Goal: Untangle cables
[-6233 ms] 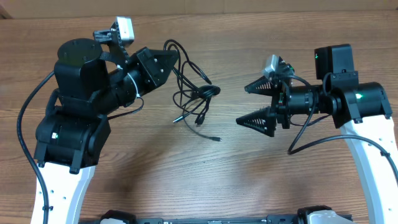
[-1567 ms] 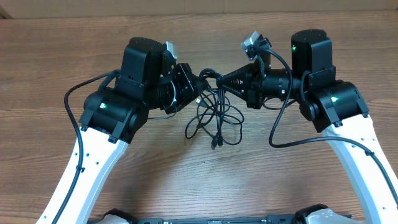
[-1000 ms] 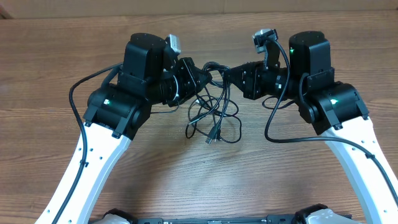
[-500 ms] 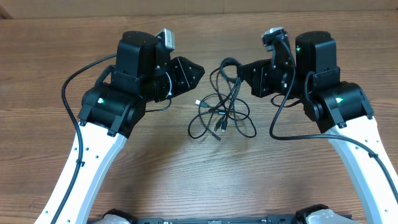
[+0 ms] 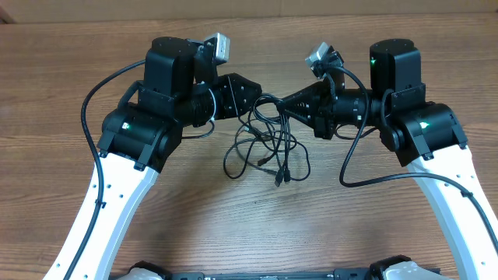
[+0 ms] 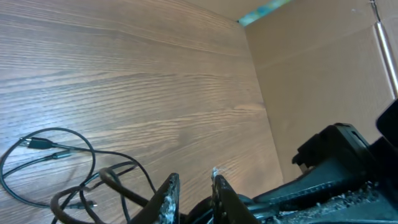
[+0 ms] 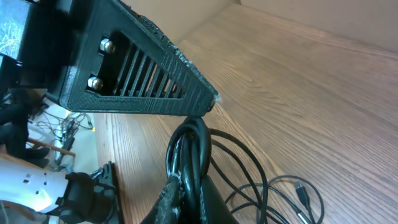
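From overhead, my two arms meet tip to tip over the middle of the wooden table (image 5: 249,233). My left gripper (image 5: 259,99) points right and my right gripper (image 5: 286,101) points left, and their tips are very near each other. The cables (image 5: 272,132) hang from that meeting point. They spread toward my base in a loose black tangle of loops on the wood, with small plug ends lying at the lower edge of the heap. Through my left wrist camera, my fingers (image 6: 169,193) stand a little apart with bare wood showing between the tips. Something dark sits low in the gap, and I cannot tell whether a cord is caught there. A thin loop and thicker strands lie on the table down to the left, and my other arm's black body fills the lower right, in front of a brown board wall (image 6: 317,74). Through my right wrist camera, my jaws are closed on a bunch of cords. The bunch rises from between them into a tight loop just under the ribbed tip of my left finger, and more loops trail off on the wood to the right.
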You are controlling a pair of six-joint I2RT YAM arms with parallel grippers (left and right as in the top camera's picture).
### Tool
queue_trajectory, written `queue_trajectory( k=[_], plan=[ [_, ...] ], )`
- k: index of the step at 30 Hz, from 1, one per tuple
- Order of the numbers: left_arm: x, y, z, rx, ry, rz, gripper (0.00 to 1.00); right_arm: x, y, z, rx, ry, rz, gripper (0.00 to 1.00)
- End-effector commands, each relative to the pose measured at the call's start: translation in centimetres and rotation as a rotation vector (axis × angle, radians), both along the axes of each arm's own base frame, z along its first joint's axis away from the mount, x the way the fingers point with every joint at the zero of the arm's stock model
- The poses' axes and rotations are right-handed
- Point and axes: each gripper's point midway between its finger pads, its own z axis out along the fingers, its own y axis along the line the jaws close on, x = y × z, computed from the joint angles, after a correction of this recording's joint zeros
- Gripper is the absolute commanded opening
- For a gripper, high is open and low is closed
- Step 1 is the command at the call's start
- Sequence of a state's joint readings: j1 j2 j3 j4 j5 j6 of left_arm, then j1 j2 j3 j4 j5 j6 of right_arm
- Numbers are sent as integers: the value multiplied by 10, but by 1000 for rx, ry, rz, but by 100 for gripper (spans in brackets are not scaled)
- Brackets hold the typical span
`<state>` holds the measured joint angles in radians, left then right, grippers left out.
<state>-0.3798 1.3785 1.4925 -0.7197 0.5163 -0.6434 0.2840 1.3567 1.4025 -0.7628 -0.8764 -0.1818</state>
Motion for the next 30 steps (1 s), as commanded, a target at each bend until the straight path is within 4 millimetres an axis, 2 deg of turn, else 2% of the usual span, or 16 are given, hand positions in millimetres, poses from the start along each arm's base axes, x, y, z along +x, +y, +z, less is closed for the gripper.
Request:
queue_trajectory(
  k=[1, 5, 9, 11, 16, 20, 22, 24, 25, 26, 30],
  plan=[
    [-14, -7, 14, -41, -23, -79, 18, -5, 3, 14, 30, -36, 29, 4],
    [-17, -6, 9, -35, 1, -82, 37, 11, -6, 6, -6, 17, -98, 4],
    [-19, -5, 6, -39, 39, -64, 38, 23, -11, 5, -5, 62, -193, 4],
    [-20, -4, 3, -50, 85, -40, 35, 23, -10, 8, 12, 73, -198, 4],
    [-20, -4, 3, -57, 95, -32, 36, 5, 5, 27, 105, 59, -52, 4],
    [-18, -4, 6, -64, 84, -27, 35, -1, 7, 30, 124, 68, -15, 4],
    [-17, -4, 7, -66, 78, -26, 31, -2, 8, 30, 126, 69, -10, 4],
    [-15, -3, 7, -62, 73, -17, 22, -2, 8, 30, 127, 70, -10, 4],
    [-14, -2, 6, -61, 78, -2, 11, -3, 8, 31, 130, 72, -3, 4],
    [-14, -2, 7, -66, 82, 1, 4, -6, 9, 32, 139, 75, 15, 4],
    [-10, -4, 11, -81, 64, 5, 4, -10, 10, 33, 148, 84, 35, 4]
  ],
)
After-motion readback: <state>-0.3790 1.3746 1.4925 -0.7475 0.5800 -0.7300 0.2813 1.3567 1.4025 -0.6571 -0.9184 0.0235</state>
